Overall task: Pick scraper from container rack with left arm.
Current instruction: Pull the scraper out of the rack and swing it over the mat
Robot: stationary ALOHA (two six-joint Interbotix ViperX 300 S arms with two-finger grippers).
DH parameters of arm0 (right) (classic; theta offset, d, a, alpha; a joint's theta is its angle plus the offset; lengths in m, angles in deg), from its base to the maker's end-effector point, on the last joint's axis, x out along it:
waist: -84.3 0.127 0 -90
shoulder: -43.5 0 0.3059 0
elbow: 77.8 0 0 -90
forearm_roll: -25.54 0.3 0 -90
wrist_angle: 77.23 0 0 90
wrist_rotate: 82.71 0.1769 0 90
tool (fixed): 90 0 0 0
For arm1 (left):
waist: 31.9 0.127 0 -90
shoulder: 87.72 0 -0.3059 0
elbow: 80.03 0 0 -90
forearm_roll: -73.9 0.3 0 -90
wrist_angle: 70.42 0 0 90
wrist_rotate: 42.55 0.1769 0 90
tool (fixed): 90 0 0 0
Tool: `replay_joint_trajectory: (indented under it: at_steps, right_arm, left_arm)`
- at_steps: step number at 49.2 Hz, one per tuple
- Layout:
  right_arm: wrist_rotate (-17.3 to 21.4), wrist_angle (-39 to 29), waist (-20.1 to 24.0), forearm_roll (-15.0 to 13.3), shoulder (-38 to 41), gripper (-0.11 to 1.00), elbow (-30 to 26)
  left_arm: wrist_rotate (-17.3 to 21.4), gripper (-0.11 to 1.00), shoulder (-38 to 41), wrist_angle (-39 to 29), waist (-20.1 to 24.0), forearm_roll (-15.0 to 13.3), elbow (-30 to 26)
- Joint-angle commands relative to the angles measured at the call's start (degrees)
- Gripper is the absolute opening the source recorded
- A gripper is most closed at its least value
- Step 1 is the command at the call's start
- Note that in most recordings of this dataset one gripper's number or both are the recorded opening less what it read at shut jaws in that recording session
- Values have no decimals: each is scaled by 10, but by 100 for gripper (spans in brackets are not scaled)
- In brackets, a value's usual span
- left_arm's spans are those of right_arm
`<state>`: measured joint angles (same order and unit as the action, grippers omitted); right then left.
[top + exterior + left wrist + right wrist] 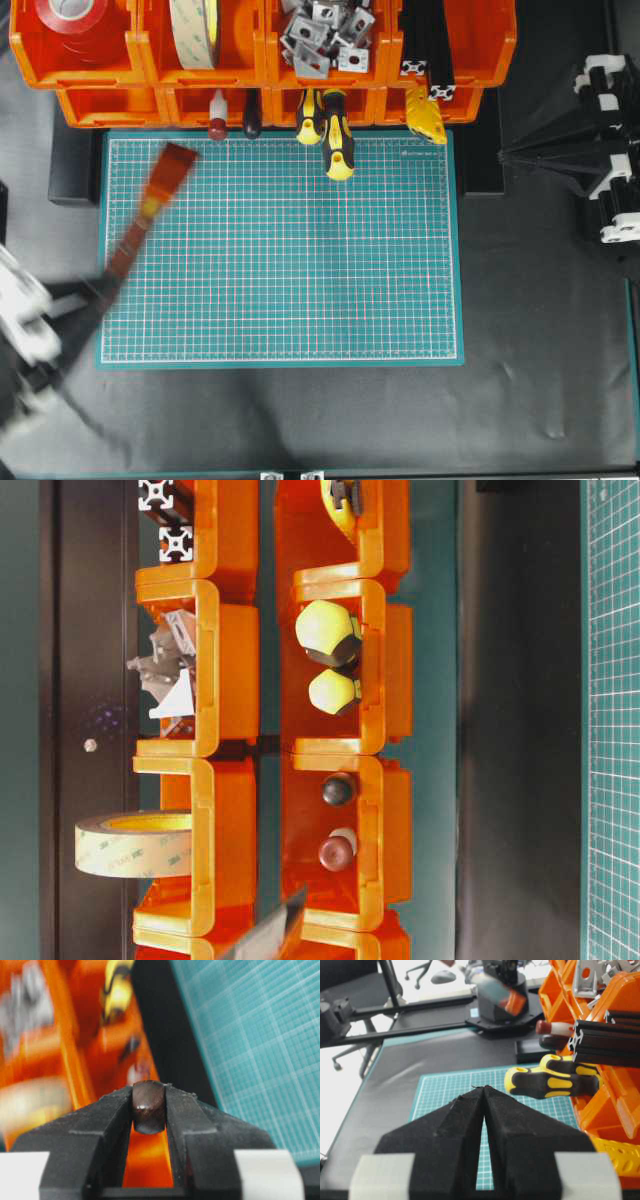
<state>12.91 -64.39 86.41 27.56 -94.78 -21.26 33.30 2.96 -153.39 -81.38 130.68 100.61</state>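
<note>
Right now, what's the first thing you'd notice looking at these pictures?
The big orange container rack along the top, stuffed with tape rolls and tools. Then the left gripper at the mat's left edge, clamped on the scraper, blurred above the green mat. Yellow-and-black screwdrivers poke out.

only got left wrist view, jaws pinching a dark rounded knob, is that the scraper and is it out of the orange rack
Observer: Yes. Overhead, the scraper with flat dark blade and reddish-brown wooden handle is over the green cutting mat, apart from the orange plastic container rack.
Operator: which way's the blade
Observer: Toward the rack; the left gripper holds the handle's end.
Operator: right arm in the way
Observer: No, the right gripper sits beyond the mat's right edge, jaws shut, empty.
</note>
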Motion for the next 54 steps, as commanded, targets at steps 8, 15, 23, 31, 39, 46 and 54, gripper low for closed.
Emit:
replay_joint_trajectory:
  at_steps: [8,15,23,31,39,46,54]
  right_arm:
    - [0,-4,1,-2,2,-1,-12]
    - [2,-4,1,-2,-3,-1,-12]
    - [4,-7,1,-1,-12,-1,-14]
    - [4,-22,1,-1,-24,-1,-18]
    - [4,-39,1,-1,-33,-1,-24]
    - [4,-44,1,-2,-35,-1,-25]
    - [4,-44,0,-1,-36,-1,-25]
  left_arm:
    - [22,20,28,131,46,3,-18]
    - [22,20,38,235,90,3,4]
    - [21,20,54,350,147,3,51]
    - [5,20,67,426,210,3,105]
    - [-3,20,68,449,239,3,127]
    - [-3,20,67,448,244,3,133]
    - [-10,20,69,451,245,3,142]
